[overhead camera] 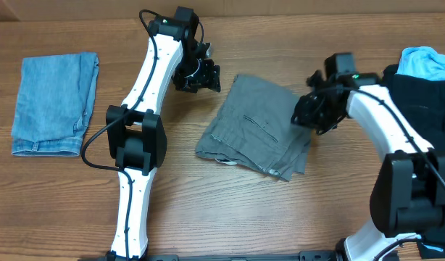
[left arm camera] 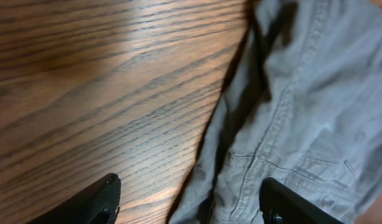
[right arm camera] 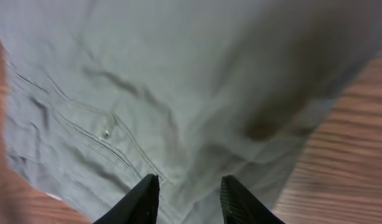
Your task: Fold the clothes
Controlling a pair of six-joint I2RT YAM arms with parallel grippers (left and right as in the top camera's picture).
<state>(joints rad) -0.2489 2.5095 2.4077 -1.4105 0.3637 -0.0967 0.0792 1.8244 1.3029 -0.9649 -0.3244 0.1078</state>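
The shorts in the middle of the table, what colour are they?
The shorts are plain grey with no pattern; the right wrist view shows it best.

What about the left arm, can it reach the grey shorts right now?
Probably yes: the left tool hangs open right over the edge of the grey shorts, and nothing sits in between.

Grey shorts (left arm camera: pixel 303 112) lying right on wooden table (left arm camera: pixel 85 81) (seams visible), left gripper (left arm camera: pixel 191 204) spread wide, empty
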